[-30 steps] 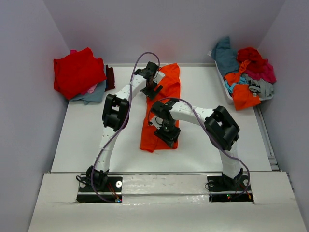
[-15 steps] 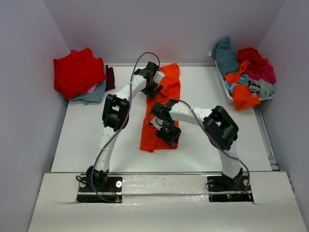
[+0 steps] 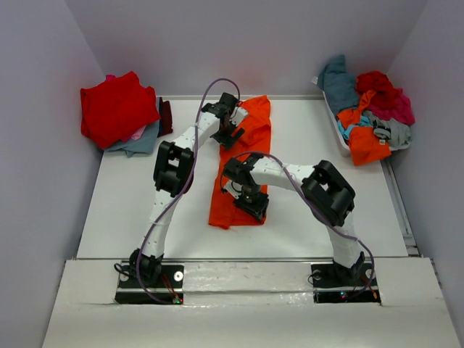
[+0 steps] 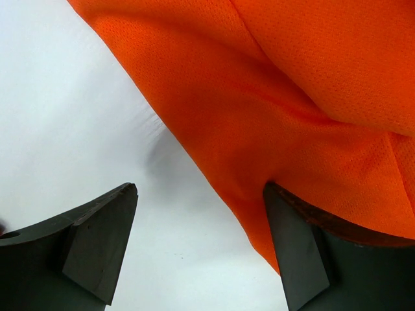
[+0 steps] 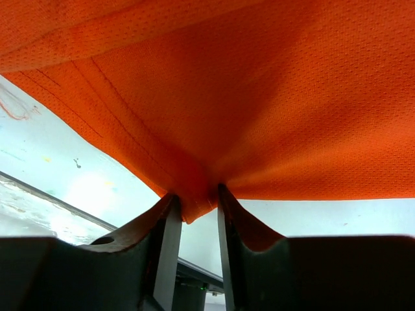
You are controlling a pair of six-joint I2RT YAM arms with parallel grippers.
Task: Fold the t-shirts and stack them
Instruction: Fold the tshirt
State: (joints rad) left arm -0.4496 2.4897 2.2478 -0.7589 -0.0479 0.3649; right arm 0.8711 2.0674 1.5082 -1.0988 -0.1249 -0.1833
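A bright orange t-shirt [image 3: 255,130] lies on the white table as a long folded strip running from the back centre toward the front. My left gripper [image 3: 228,135] is open at the strip's far left edge. In the left wrist view the gripper [image 4: 201,194] straddles bare table, and the orange cloth [image 4: 279,110] lies against its right finger. My right gripper [image 3: 253,204] is shut on the strip's near end. In the right wrist view the gripper [image 5: 194,194] pinches a fold of the orange cloth [image 5: 259,97], which still lies on the table.
A stack with a red t-shirt [image 3: 116,109] on top of grey and pink ones sits at the back left. A white basket [image 3: 397,147] at the back right holds a heap of teal, red, magenta, orange and grey shirts [image 3: 370,101]. Walls close in the left, back and right.
My right gripper has shifted slightly left with the shirt's near end, dragging the lower edge of the strip a little left. The left gripper has not moved.
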